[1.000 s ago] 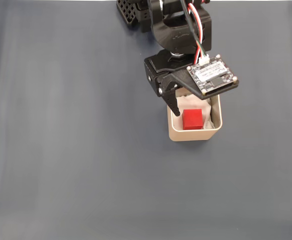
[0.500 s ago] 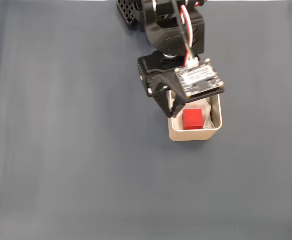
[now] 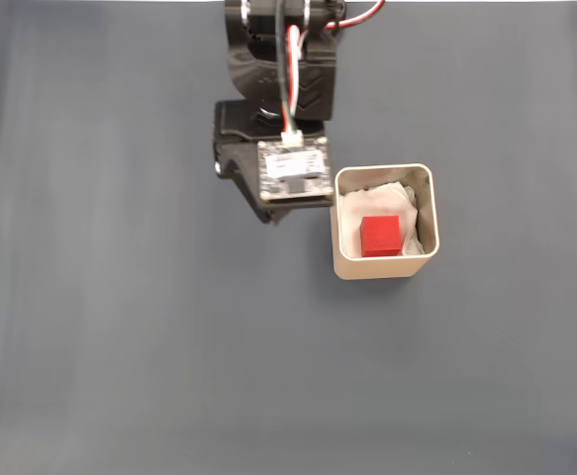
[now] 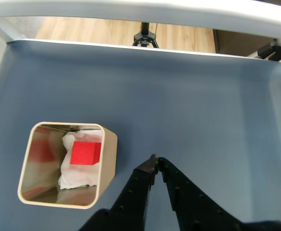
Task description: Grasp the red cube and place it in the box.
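The small bright-red cube rests on white padding inside the beige square box with rounded corners, on the dark blue-grey tabletop. In the fixed view the black arm sits left of the box, a circuit board hiding its tip. The wrist view shows the black jaws pressed together, empty, right of the box, with wooden floor beyond the far edge

Item count on the desk:

- Red cube: one, inside the box.
- Box: one, beige, near the middle of the desk.
- White padding: one crumpled piece, under the cube.
- Arm: one, carrying one claw with two fingers, tips together.
- Circuit board: one, mounted on the arm.
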Available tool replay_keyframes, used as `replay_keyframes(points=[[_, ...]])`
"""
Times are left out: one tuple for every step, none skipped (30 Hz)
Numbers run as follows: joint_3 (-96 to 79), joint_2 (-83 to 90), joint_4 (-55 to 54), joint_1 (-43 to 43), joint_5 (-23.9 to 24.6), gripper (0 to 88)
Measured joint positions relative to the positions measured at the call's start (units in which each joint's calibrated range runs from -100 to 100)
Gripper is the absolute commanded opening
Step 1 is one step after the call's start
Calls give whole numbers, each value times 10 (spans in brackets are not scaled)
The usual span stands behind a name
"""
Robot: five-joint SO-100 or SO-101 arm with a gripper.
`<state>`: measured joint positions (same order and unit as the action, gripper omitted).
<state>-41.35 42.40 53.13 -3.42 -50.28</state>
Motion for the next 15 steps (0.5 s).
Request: replay_keyframes(points=[[-11,7,0,-6,0,2],[-20,14,0,-12,0,2],[-29,21,0,-17,0,2],[-37,29,0,-22,1,2],[-47,37,-1,-27,2,2],[-57,45,-1,-32,2,2],[-70,55,-1,-35,2,2],[-83,64,-3,-39,2,2],[-97,75,-6,-42,2,2],[-111,85,-6,-45,2,2],[-124,96,-6,-47,2,2],[-138,107,-6,-47,2,2],[-152,119,-7,-47,2,2],[-166,131,-8,-47,2,2],[-180,143,-9,-47,2,2]])
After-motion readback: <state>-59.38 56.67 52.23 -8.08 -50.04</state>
